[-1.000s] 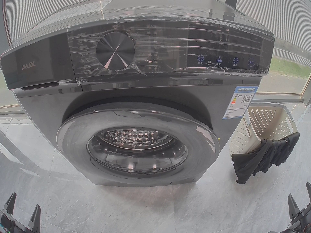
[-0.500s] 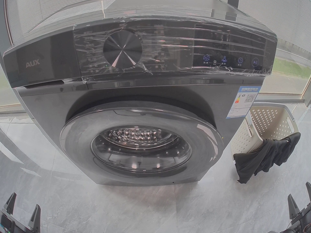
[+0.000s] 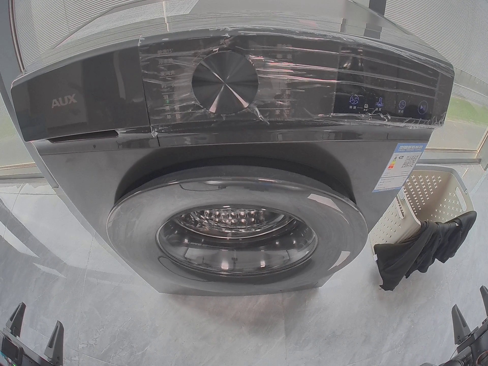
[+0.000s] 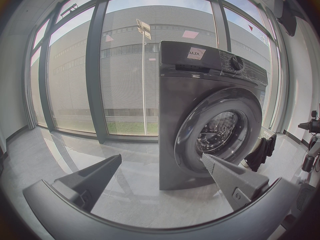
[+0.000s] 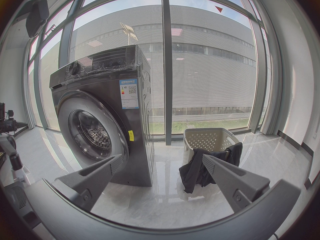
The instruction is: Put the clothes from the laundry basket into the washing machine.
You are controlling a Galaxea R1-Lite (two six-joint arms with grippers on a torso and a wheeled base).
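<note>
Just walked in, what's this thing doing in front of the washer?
A two-armed robot is facing a washing machine whose round door looks shut. Beside the machine, on the robot's right, a laundry basket stands on the floor with dark clothes draped over its rim. The left gripper and right gripper are held well above the floor, open and empty, touching nothing. No clothes have been picked up yet.

The washing machine (image 3: 76, 179) is dark grey with a black control panel (image 3: 305, 82), the laundry basket (image 3: 437, 189) cream with punched crosses, the clothes (image 3: 422, 250) black, the floor (image 3: 203, 326) pale veined grey.
</note>
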